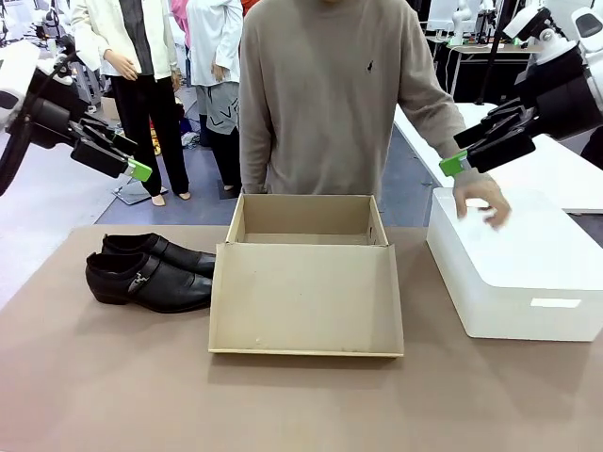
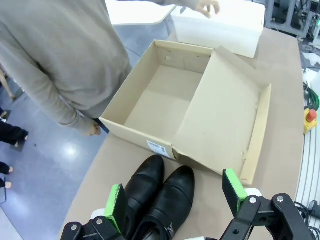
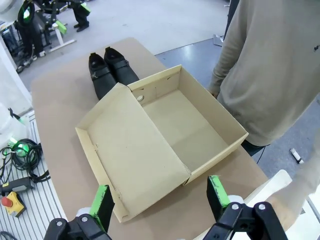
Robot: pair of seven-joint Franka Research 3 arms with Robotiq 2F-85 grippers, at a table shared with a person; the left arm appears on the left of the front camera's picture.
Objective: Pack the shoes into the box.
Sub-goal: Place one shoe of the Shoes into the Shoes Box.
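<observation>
Left gripper (image 1: 127,155) hangs above the left edge of the brown table (image 1: 94,377), jaws apart and empty. Right gripper (image 1: 471,149) hangs above the right edge, jaws apart and empty. The pair of black shiny leather loafers (image 1: 151,273) lies side by side on the table's left part, just beside the tan cardboard shoebox (image 1: 301,218). This box sits mid-table at the far edge, its flap lid (image 1: 306,297) lying flat toward the near edge. The person's hand (image 1: 482,200) moves just over the white rectangular box (image 1: 518,282) at the right edge.

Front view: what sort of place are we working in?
Probably a robotics lab or test floor: an emergency-stop button and coiled cables beside the table, and another white table behind.
</observation>
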